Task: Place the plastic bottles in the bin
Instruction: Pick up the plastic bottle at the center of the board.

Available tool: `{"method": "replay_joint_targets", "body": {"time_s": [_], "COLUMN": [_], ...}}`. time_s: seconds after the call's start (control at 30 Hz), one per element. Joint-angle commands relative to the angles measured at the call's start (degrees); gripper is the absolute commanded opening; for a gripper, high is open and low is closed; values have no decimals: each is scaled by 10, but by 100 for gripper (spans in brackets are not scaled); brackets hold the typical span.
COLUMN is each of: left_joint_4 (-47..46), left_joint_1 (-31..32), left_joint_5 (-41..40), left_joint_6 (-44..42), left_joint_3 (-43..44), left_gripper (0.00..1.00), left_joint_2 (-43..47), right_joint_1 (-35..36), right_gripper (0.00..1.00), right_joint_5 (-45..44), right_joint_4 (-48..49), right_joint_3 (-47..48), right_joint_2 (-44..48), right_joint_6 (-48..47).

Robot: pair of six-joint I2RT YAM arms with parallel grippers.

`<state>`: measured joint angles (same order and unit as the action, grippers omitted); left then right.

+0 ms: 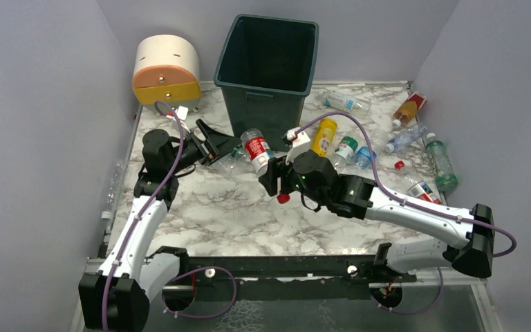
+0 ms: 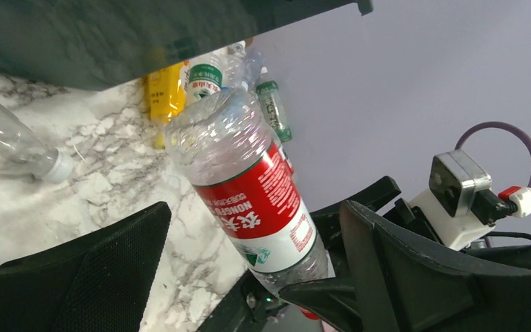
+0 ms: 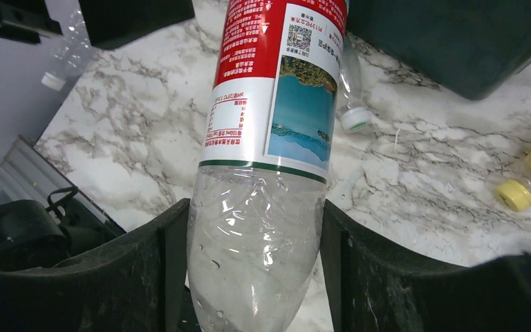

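My right gripper [image 1: 271, 178] is shut on a clear plastic bottle with a red label [image 1: 257, 151], gripping its clear shoulder [image 3: 256, 263] near the red cap. The bottle tilts base-up in front of the dark green bin [image 1: 269, 62]. My left gripper [image 1: 222, 145] stands wide open just left of that bottle [image 2: 256, 200], and its fingers [image 2: 97, 270] do not touch it. More bottles lie on the marble top: a yellow one [image 1: 323, 136], a green-labelled one [image 1: 344, 149], an orange one [image 1: 406, 111] and a green one [image 1: 441, 162].
A cream, orange and yellow drawer unit [image 1: 166, 69] stands back left. A clear bottle with a white cap [image 1: 228, 160] lies under the left gripper. Another clear bottle [image 1: 114, 181] lies by the left wall. A clear bottle with a red cap [image 1: 399, 164] lies right. Walls close in on both sides.
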<state>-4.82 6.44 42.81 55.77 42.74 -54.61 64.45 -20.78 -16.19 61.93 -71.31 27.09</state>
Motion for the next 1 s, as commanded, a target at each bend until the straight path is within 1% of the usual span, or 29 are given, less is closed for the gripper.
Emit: {"method": "replay_joint_targets", "body": {"time_s": [0.0, 0.23, 0.4, 0.7, 0.77, 0.87, 0.9, 0.97], "left_joint_4": [-93, -126, -149, -164, -164, -165, -165, -165], "left_joint_1": [-2, -2, -2, -1, -1, -1, -1, -1], "left_joint_5": [36, 40, 37, 42, 43, 43, 44, 46], "left_joint_6": [92, 132, 157, 171, 169, 168, 168, 167], "left_joint_3": [-36, -62, -67, -64, -64, -65, -64, -63], "left_gripper": [99, 99, 99, 99, 95, 86, 81, 69], "left_joint_2": [-5, -10, -8, -7, -6, -5, -4, -5], "right_joint_1": [3, 3, 3, 3, 3, 3, 3, 3], "right_gripper": [65, 65, 65, 65, 64, 65, 65, 65], "right_joint_5": [-10, 48, 86, 108, 111, 115, 116, 119], "right_joint_4": [73, 125, 136, 169, 171, 174, 174, 173], "right_joint_3": [16, 13, 15, 10, 15, 26, 29, 35], "right_joint_2": [7, -1, -29, -49, -53, -62, -65, -68], "right_joint_6": [-19, -28, -20, -10, -12, -14, -14, -17]}}
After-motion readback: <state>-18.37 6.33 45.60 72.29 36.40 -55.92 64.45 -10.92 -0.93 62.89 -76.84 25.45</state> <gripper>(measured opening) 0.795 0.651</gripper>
